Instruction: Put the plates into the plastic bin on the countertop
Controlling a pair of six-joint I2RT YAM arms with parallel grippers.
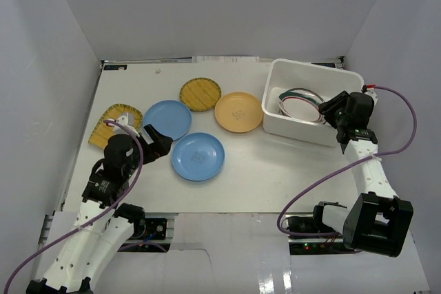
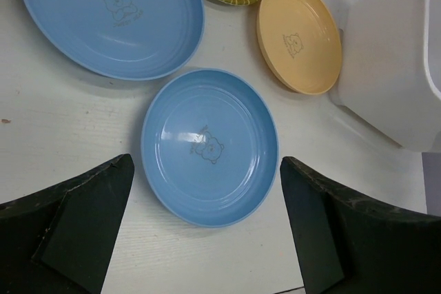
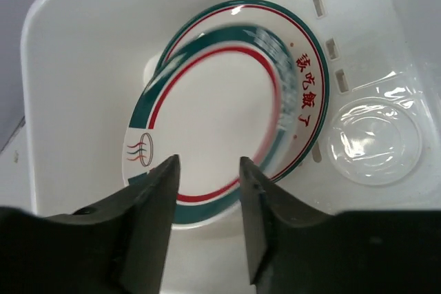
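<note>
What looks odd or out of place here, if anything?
Nothing is spilled or broken. In the plastic bin, the upper white plate sits off-centre on the lower white plate, its rim blurred. A clear dish also lies beside them on the bin's floor.

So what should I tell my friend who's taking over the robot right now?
The left gripper is open, over the nearer light blue plate.
The right gripper is open over the plastic bin, holding nothing.
Done: two white patterned-rim plates lie in the bin.
Left on the countertop: that blue plate, the farther light blue plate, the orange-yellow plate, the round striped plate, the fan-shaped striped plate.
</note>
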